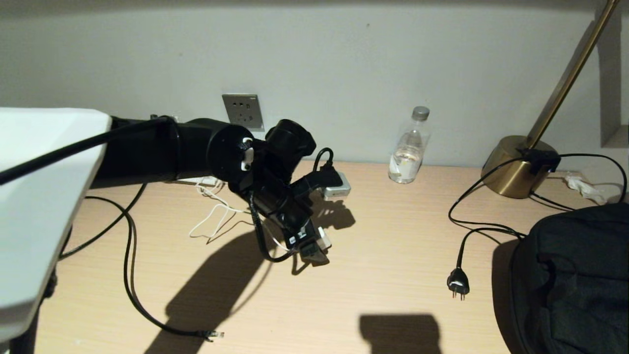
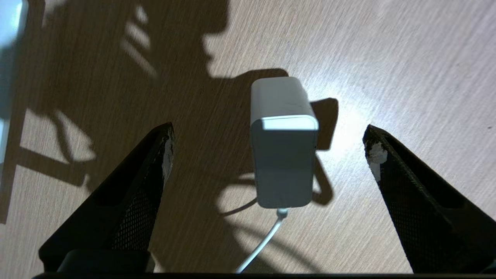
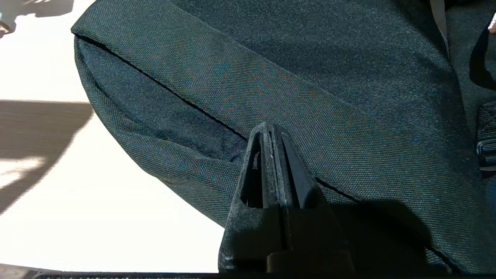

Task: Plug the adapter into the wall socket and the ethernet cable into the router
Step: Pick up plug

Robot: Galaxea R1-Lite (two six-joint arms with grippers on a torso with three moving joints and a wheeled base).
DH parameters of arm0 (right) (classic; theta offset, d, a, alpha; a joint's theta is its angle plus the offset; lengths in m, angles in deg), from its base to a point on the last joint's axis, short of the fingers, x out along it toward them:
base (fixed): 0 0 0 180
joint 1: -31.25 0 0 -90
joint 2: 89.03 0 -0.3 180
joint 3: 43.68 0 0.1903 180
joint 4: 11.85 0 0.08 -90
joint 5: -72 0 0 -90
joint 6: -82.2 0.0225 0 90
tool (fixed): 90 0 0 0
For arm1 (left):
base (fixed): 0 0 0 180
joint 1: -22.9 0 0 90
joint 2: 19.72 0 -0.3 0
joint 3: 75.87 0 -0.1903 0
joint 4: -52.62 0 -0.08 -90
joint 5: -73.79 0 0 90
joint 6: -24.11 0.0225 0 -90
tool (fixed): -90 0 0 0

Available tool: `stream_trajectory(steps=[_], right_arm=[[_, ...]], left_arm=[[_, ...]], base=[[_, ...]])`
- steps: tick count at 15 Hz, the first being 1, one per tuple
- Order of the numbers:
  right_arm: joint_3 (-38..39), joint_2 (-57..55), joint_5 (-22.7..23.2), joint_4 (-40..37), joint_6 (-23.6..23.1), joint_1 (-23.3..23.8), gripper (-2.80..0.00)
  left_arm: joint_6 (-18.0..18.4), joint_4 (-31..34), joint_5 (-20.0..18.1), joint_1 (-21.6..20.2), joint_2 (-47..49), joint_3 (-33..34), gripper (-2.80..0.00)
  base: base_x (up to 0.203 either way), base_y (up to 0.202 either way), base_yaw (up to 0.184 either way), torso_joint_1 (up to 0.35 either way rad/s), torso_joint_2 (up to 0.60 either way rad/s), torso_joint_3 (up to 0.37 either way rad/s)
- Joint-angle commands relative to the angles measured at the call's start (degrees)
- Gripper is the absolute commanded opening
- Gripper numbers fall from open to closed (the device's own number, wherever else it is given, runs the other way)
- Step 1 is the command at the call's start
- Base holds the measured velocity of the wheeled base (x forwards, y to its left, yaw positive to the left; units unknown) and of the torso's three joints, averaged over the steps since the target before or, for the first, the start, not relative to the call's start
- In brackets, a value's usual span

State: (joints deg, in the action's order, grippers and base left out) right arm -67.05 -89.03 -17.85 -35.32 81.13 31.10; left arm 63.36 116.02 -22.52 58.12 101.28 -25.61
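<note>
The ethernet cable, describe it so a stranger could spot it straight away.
Start at the wooden desk, on its left side. The ethernet cable is thin and black, curving toward the near edge. It ends in a small clear clip plug, unlike the black cord with two pins.

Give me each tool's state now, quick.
Left tool: open, straddling the adapter, not gripping.
Right tool: shut, empty, over a black bag.
</note>
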Motion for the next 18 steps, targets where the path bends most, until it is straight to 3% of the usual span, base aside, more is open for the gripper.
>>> stream_trajectory(steps=[1, 18], right_arm=[[0.0, -0.09, 0.02, 0.01, 0.02, -0.02, -2.8], [0.0, -0.09, 0.02, 0.01, 0.02, -0.02, -2.8]], left_arm=[[0.21, 0.92, 0.39, -0.06, 1.33, -1.64, 0.0], [0.12, 1.28, 0.77, 0.11, 2.05, -1.82, 0.0]], base=[[0.0, 0.0, 0.0, 0.0, 0.0, 0.0], [0.0, 0.0, 0.0, 0.0, 0.0, 0.0]])
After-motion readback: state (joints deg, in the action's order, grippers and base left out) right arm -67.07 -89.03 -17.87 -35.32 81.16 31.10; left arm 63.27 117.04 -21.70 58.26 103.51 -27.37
